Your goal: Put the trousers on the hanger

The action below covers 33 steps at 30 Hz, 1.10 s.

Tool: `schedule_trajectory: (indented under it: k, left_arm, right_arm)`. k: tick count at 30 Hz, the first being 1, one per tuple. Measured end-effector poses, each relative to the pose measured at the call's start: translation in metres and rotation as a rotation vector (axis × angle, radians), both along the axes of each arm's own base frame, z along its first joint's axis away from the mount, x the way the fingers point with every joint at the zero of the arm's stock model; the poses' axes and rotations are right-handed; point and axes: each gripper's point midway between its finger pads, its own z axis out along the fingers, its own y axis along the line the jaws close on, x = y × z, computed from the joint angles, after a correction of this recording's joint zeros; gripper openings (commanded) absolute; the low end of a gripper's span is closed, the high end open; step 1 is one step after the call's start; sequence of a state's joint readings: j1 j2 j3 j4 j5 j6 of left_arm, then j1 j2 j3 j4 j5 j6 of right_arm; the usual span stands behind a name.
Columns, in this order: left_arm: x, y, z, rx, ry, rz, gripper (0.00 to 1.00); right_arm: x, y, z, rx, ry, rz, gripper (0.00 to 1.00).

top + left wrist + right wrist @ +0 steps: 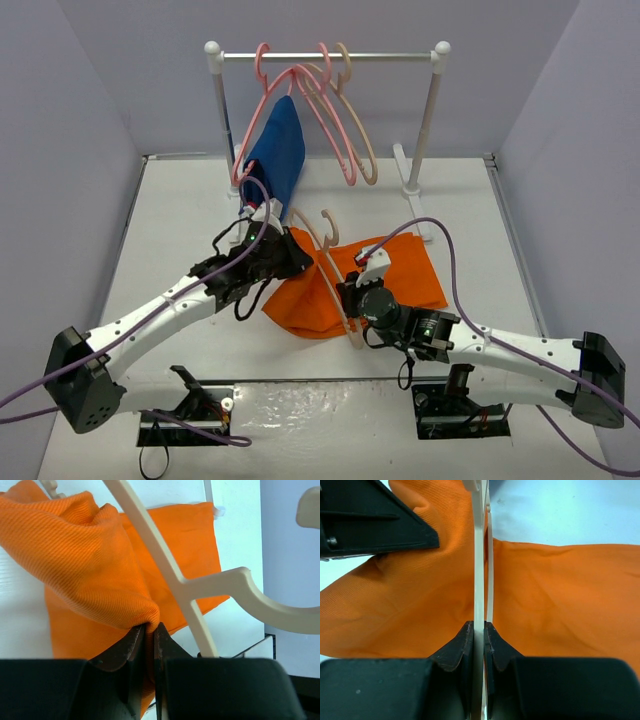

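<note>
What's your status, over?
Left gripper shut on bright orange cloth trousers. Right gripper shut on cream-beige plastic hanger. Cloth lies either side of hanger. Nothing in the way.

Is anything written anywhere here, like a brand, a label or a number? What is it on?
No text can be read in any view.
The trousers, the hanger, the blue garment and the rack are plain.
The left arm and right arm show no legible marking.
</note>
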<state>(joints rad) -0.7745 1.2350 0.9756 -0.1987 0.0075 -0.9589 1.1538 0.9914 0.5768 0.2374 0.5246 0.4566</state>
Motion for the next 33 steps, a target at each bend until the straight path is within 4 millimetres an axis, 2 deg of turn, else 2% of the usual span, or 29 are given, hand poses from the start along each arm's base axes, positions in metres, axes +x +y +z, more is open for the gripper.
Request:
schedule_trajectory:
  k: [5, 11, 17, 21, 23, 29, 33]
  left_arm:
    - [0.004, -0.02, -0.001, -0.011, -0.009, 0.02, 0.0]
    - [0.008, -0.05, -0.013, -0.04, -0.014, 0.015, 0.0]
    - [0.018, -0.073, -0.027, -0.067, -0.024, -0.017, 0.0]
    - [0.023, -0.086, -0.032, -0.086, -0.044, -0.049, 0.03]
    - [0.025, -0.093, -0.036, -0.095, -0.051, -0.069, 0.09]
    - [0.025, -0.114, -0.058, -0.111, -0.04, -0.144, 0.48]
    - [0.021, -0.11, -0.07, -0.055, -0.038, -0.17, 0.65]
  right_arm:
    - [-0.004, -0.012, 0.004, 0.041, -0.004, -0.017, 0.0]
    - [-0.005, -0.019, 0.015, 0.068, -0.026, -0.025, 0.0]
    - [-0.006, -0.025, 0.015, 0.045, -0.035, -0.025, 0.0]
    - [-0.004, -0.038, 0.008, 0.048, -0.033, -0.046, 0.0]
    - [-0.002, -0.045, 0.0, 0.045, -0.026, -0.059, 0.0]
    - [0.01, -0.065, -0.024, 0.032, 0.011, -0.108, 0.0]
    - [0.012, -0.073, -0.037, 0.019, 0.022, -0.126, 0.0]
